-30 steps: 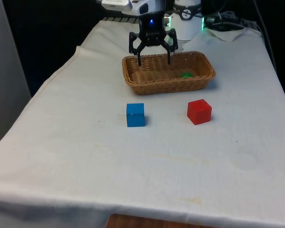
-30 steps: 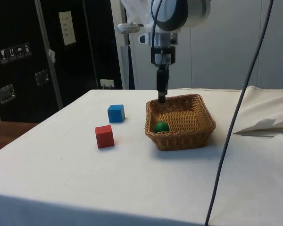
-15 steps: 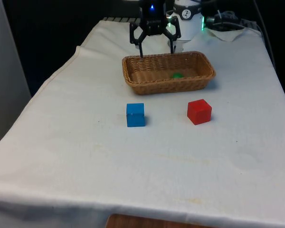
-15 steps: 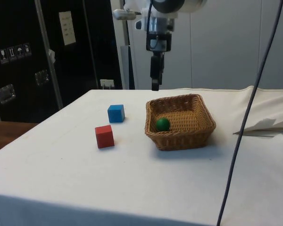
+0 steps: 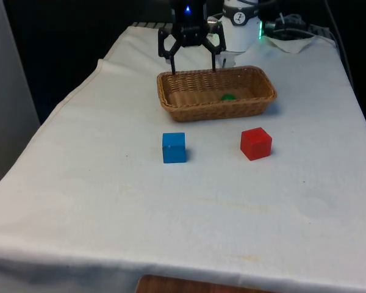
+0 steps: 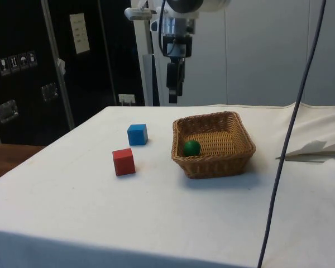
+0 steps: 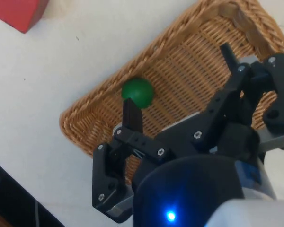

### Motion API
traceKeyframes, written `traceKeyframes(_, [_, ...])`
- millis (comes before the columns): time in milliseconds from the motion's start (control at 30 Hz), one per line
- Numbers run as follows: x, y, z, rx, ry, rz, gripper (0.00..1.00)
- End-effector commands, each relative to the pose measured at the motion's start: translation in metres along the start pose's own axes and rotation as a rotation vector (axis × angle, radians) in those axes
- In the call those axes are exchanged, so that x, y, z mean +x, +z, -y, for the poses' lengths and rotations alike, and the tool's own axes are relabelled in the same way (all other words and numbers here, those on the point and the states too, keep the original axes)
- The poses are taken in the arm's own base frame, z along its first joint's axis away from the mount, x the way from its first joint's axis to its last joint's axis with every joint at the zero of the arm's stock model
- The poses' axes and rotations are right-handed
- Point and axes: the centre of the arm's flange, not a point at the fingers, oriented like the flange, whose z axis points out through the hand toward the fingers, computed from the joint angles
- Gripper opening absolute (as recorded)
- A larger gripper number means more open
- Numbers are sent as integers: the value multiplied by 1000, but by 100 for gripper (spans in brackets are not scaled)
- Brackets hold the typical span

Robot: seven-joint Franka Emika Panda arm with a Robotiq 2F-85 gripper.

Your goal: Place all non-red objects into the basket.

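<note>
A wicker basket (image 5: 189,110) (image 6: 234,159) (image 7: 109,106) stands at the table's far middle, and a green ball (image 5: 228,96) (image 6: 192,148) (image 7: 138,91) lies inside it. My gripper (image 5: 193,66) (image 6: 172,99) (image 7: 177,80) hangs open and empty above the basket's far edge, towards the front view's left. A blue cube (image 5: 174,148) (image 6: 137,134) rests on the cloth in front of the basket. A red cube (image 5: 256,143) (image 6: 124,162) (image 7: 19,12) sits to the blue one's right in the front view.
White folded paper (image 6: 312,149) lies on the cloth beyond the basket in the side view. A grey cable (image 6: 282,145) hangs across the side view's right part. The table's left edge (image 5: 61,110) drops off beside a dark gap.
My gripper has risen out of the basket and shifted a little to the front view's left, staying open. The green ball has rolled slightly inside the basket.
</note>
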Motion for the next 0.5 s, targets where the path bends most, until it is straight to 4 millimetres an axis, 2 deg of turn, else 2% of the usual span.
traceKeyframes(0, [3, 0, -3, 3, 5, 2, 100])
traceKeyframes(467, [37, -1, -28, -24, 11, 10, 100])
